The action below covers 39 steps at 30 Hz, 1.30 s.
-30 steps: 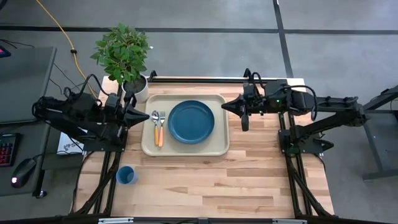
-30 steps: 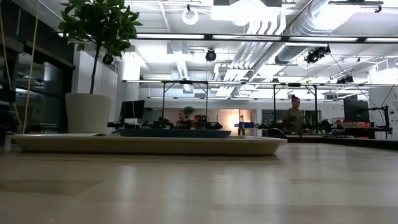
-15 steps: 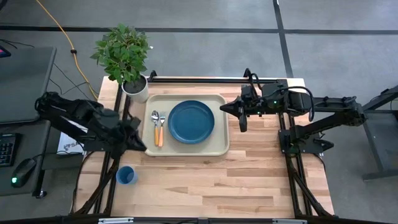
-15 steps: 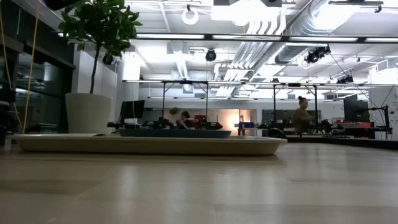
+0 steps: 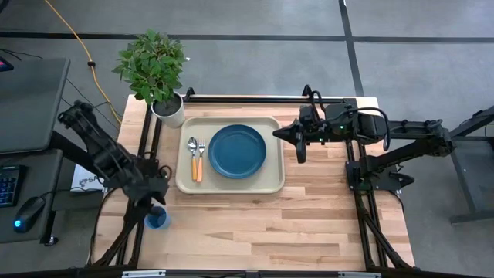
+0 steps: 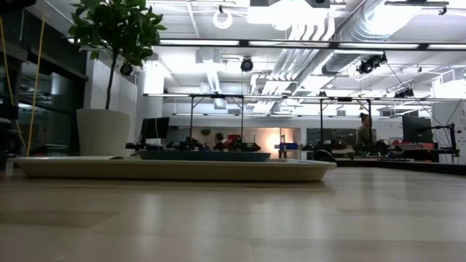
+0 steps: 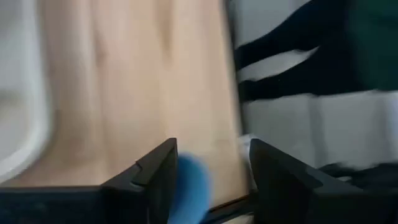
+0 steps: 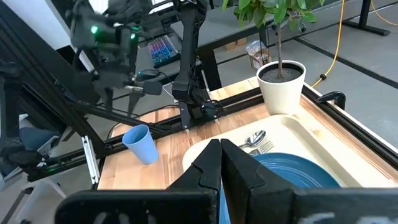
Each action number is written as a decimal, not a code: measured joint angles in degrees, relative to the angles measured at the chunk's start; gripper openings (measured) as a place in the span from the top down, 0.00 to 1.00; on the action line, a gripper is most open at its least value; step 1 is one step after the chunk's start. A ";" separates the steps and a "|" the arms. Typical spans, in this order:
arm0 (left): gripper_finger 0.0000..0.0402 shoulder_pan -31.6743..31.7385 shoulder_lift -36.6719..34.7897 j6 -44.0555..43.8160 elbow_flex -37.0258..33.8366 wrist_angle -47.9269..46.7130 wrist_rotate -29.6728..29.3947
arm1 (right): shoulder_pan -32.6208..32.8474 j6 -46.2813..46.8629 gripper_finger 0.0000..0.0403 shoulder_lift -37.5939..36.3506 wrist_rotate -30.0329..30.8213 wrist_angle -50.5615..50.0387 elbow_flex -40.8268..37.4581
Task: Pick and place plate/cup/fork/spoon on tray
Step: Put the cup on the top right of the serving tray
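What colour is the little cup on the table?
Blue. The cup shows best in the right wrist view.

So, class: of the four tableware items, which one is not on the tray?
The cup: it stands on bare table, while the plate, fork and spoon lie inside the tray.

Tray [image 5: 231, 184] sits at table's [image 5: 309, 224] far-centre. Plate [image 5: 237, 150] on tray, w/ spoon [image 5: 193, 147] & fork [image 5: 201, 148] side by side just left of it. Plant pot [image 5: 170, 110] off tray's far-left corner. Cup [image 5: 157, 218] near-left on table, well apart from tray.
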 joint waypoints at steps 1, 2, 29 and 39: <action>0.53 -1.58 0.62 0.04 -0.03 -1.78 -1.93 | 0.00 0.26 1.00 0.00 0.19 0.00 0.00; 0.52 -3.05 1.22 0.02 -0.20 -3.23 -3.51 | 0.00 0.35 1.00 0.00 0.24 -0.02 0.00; 0.52 -12.59 11.11 -4.49 -10.78 -3.47 -7.41 | 0.00 -0.69 1.00 -0.01 0.12 -0.98 -0.07; 0.52 -12.59 18.35 -4.63 -10.78 -2.46 -6.10 | 0.00 -0.69 1.00 0.00 -0.05 -1.29 -0.07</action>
